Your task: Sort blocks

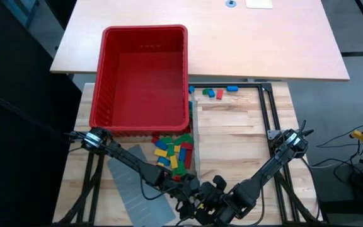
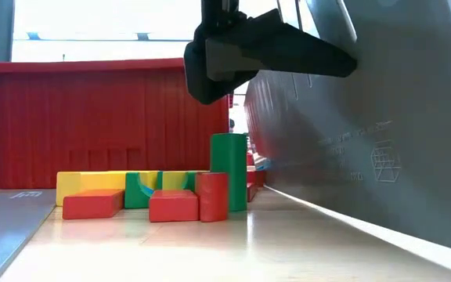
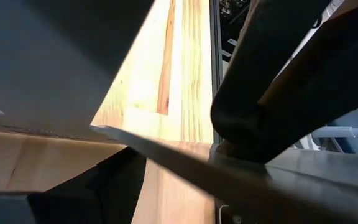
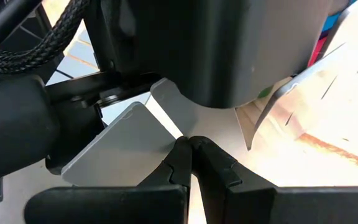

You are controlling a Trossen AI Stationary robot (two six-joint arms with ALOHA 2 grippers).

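Sorting barely begun, blocks unsorted on the bench.

My right gripper (image 4: 190,149) has its jaws pinched together, apparently on the edge of a grey panel (image 4: 120,140), at the bench's near edge; my left gripper (image 1: 191,200) sits close beside it, jaw state I cannot tell. Most blocks (image 1: 174,151) lie mixed just before the empty red bin (image 1: 145,75); a few more blocks (image 1: 216,93) lie scattered by its right corner. I judge nearly everything remains.

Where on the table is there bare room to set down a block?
Bare wood lies right of the block pile, below the few loose blocks. The red bin is empty too. It is crowded near the front edge, where both pincers meet by the grey panel.
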